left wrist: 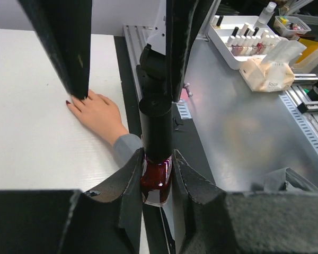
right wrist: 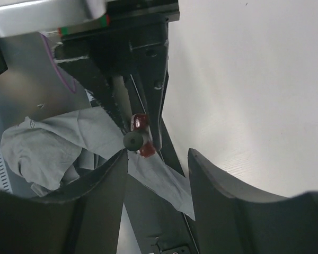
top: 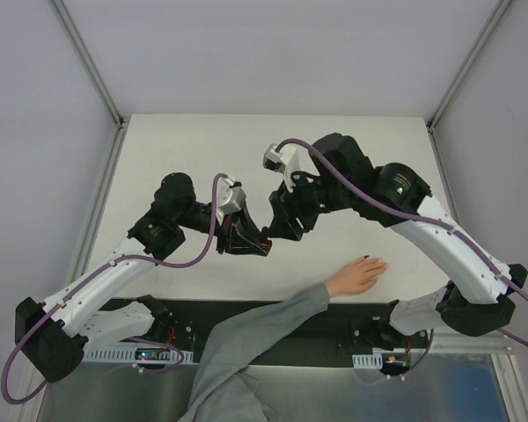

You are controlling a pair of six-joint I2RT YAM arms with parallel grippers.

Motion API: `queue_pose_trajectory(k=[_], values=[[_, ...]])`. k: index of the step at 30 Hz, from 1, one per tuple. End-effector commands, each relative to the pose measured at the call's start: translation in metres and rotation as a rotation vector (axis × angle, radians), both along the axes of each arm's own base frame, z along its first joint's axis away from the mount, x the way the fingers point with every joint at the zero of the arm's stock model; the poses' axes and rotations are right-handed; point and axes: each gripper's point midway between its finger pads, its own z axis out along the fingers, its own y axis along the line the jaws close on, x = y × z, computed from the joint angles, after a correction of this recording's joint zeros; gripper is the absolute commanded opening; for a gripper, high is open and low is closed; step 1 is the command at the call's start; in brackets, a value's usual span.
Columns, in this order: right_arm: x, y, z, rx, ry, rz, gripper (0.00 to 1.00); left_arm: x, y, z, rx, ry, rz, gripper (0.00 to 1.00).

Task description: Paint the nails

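Two arms: they meet over the middle of the white table (top: pixel 202 149), tips nearly nose to nose, with one small bottle between them.
Step in hand: closing the polish, by my reckoning; a nail already looks dark red.
Next move: the right jaws need to settle squarely around the cap and close. Then comes a twist to tighten the cap.
Left gripper (left wrist: pixel 158 169): closed tight on the glass body, one finger on each side, holding it out toward the other arm.
Bottle (left wrist: pixel 156 182): dark red, pinched in those jaws and off the table.
Cap (left wrist: pixel 155 124): tall and black, seated on the bottle and pointing at the right arm.
Right gripper (right wrist: pixel 159 156): jaws spread well apart with nothing between them. The cap end sits just beyond its left fingertip, close by but not gripped.
Hand (top: pixel 356 276): bare and flat on the table near the front edge, to the right of both grippers and well apart from them. A grey sleeve (top: pixel 264 330) trails back behind it.
Nails (left wrist: pixel 69 102): at the fingertips, pointing away from the sleeve. One tip looks dark red; the rest are too small to judge.
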Motion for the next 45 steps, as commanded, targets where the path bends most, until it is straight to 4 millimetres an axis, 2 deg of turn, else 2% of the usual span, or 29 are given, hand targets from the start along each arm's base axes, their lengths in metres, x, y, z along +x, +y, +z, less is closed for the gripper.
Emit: queue_pose_trajectory(k=[1, 8, 11, 14, 15, 17, 19, 21, 22, 23, 24, 25, 26, 27, 28, 29, 30, 31, 32, 34, 36, 37, 38, 40, 41, 44, 45], values=[[-0.008, 0.017, 0.011, 0.068, 0.016, 0.144, 0.51, -0.013, 0.004, 0.023, -0.060, -0.056, -0.101, 0.00], [-0.011, 0.028, 0.011, 0.082, 0.045, 0.189, 0.49, -0.011, 0.003, 0.022, -0.058, -0.052, -0.094, 0.00], [-0.014, 0.030, 0.010, 0.089, 0.061, 0.206, 0.40, -0.010, 0.003, 0.022, -0.058, -0.054, -0.087, 0.00], [-0.017, 0.029, 0.006, 0.082, 0.083, 0.206, 0.26, -0.005, 0.002, 0.023, -0.063, -0.071, -0.050, 0.00], [-0.019, 0.029, 0.004, 0.078, 0.094, 0.208, 0.13, -0.004, 0.002, 0.021, -0.061, -0.072, -0.037, 0.00], [-0.021, 0.029, -0.006, 0.064, 0.126, 0.208, 0.01, 0.004, 0.001, 0.024, -0.067, -0.098, 0.022, 0.00], [-0.021, 0.029, -0.014, 0.050, 0.156, 0.189, 0.01, 0.012, 0.002, 0.024, -0.072, -0.120, 0.085, 0.00], [-0.022, 0.028, -0.029, 0.026, 0.185, 0.175, 0.00, 0.030, 0.004, 0.025, -0.076, -0.156, 0.216, 0.00], [-0.017, 0.030, -0.033, 0.025, 0.191, 0.131, 0.00, 0.037, 0.006, 0.026, -0.079, -0.171, 0.267, 0.00], [-0.015, 0.029, -0.048, -0.006, 0.214, 0.099, 0.00, 0.058, 0.010, 0.021, -0.066, -0.193, 0.397, 0.00], [-0.011, 0.030, -0.054, -0.020, 0.231, 0.055, 0.00, 0.065, 0.015, 0.025, -0.073, -0.220, 0.462, 0.00], [0.006, 0.026, -0.068, -0.088, 0.231, -0.110, 0.00, 0.074, 0.020, 0.023, -0.059, -0.239, 0.525, 0.00], [0.024, 0.021, -0.060, -0.126, 0.182, -0.289, 0.00, 0.097, 0.030, 0.019, -0.038, -0.251, 0.667, 0.00], [0.044, 0.005, -0.055, -0.195, 0.106, -0.538, 0.00, 0.102, 0.036, 0.020, -0.038, -0.266, 0.717, 0.00], [0.049, -0.019, -0.073, -0.402, -0.027, -0.743, 0.00, 0.109, 0.040, 0.019, -0.027, -0.273, 0.759, 0.00], [0.044, -0.006, -0.063, -0.337, -0.047, -0.812, 0.00, 0.112, 0.043, 0.019, -0.021, -0.282, 0.785, 0.00], [0.042, 0.005, -0.052, -0.285, -0.091, -0.837, 0.00, 0.114, 0.045, 0.019, -0.020, -0.288, 0.797, 0.00], [0.039, 0.028, -0.047, -0.197, -0.105, -0.831, 0.00, 0.113, 0.045, 0.019, -0.021, -0.291, 0.791, 0.00], [0.041, 0.036, -0.052, -0.186, -0.086, -0.816, 0.00, 0.111, 0.044, 0.019, -0.025, -0.291, 0.784, 0.00], [0.048, 0.044, -0.063, -0.163, -0.005, -0.805, 0.00, 0.107, 0.040, 0.017, -0.028, -0.282, 0.752, 0.00], [0.049, 0.044, -0.055, -0.117, 0.007, -0.774, 0.00, 0.102, 0.037, 0.017, -0.034, -0.277, 0.715, 0.00], [0.046, 0.049, -0.057, -0.093, 0.025, -0.744, 0.02, 0.099, 0.035, 0.018, -0.039, -0.275, 0.700, 0.00], [0.043, 0.047, -0.045, -0.050, 0.024, -0.714, 0.14, 0.097, 0.034, 0.020, -0.046, -0.277, 0.686, 0.00], [0.040, 0.044, -0.041, -0.037, 0.014, -0.650, 0.33, 0.090, 0.030, 0.020, -0.050, -0.268, 0.642, 0.00], [0.038, 0.037, -0.030, -0.021, 0.003, -0.626, 0.46, 0.088, 0.029, 0.021, -0.053, -0.267, 0.628, 0.00], [0.035, 0.020, -0.017, -0.041, -0.056, -0.543, 0.61, 0.073, 0.022, 0.024, -0.066, -0.256, 0.534, 0.00], [0.035, 0.012, -0.010, -0.029, -0.065, -0.514, 0.63, 0.070, 0.020, 0.024, -0.067, -0.250, 0.505, 0.00]])
